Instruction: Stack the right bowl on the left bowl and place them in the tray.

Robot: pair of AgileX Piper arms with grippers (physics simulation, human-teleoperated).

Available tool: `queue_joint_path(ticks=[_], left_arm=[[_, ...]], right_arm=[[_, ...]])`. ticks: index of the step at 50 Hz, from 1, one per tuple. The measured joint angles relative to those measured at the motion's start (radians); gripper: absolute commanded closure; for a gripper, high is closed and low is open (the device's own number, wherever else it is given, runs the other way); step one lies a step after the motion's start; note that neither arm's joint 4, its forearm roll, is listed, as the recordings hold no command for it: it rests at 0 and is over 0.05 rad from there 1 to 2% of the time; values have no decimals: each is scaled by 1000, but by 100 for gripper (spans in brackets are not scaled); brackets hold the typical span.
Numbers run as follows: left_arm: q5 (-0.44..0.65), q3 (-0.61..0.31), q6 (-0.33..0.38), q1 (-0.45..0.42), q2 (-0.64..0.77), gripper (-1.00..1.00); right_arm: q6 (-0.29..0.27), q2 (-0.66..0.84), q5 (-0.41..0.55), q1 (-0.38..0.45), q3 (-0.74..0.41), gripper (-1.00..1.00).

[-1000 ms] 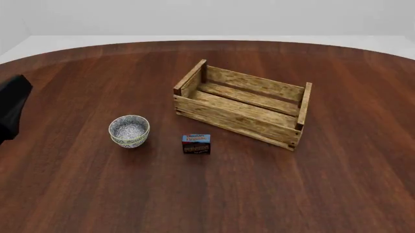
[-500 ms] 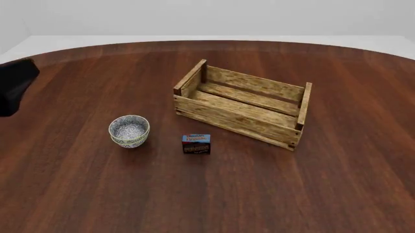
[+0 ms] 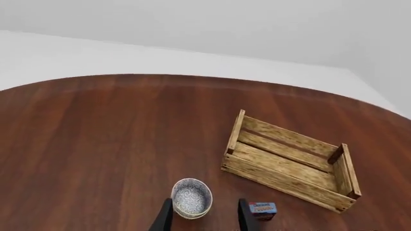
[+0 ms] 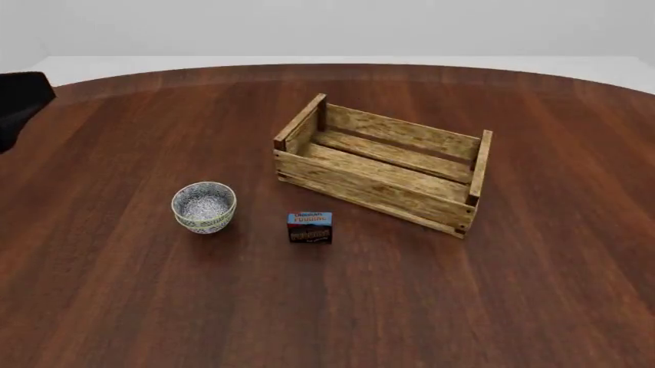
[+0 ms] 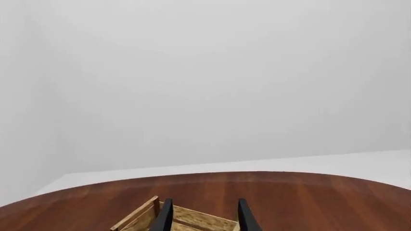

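The two speckled white bowls stand nested as one stack [image 4: 204, 207] on the table, left of the tray [image 4: 369, 188]; a second rim shows just under the top one. The stack [image 3: 191, 198] and the wooden tray [image 3: 282, 179], which holds nothing, also show in the left wrist view. My left gripper [image 3: 205, 220] is open, high above the table and well back from the stack, which appears between its fingertips. Only a black part of the left arm [image 4: 21, 100] shows at the front view's left edge. My right gripper [image 5: 204, 219] is open, high up, with the tray's [image 5: 138, 219] far end beneath it.
A small dark pudding box [image 4: 309, 228] stands on the table between the bowl stack and the tray's near corner, also seen in the left wrist view [image 3: 263, 208]. The round dark wooden table [image 4: 327, 307] ends in a curved far edge.
The black part of the left arm has moved up along the front view's left edge, away from the bowls. Bowls, box and tray have not moved.
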Motion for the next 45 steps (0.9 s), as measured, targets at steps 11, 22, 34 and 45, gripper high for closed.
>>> queue_joint_path(ticks=[11, 22, 34, 45], left_arm=[[70, -23, -25, 21, 14, -100], [119, -22, -40, 28, 33, -100], [135, -31, -26, 17, 96, -100], [122, -30, -14, -3, 157, -100]], right_arm=[[2, -6, 7, -1, 0, -100], [-1, -12, 12, 0, -4, -100], [-1, -16, 12, -2, -2, -100], [2, -18, 10, -5, 2, -100]])
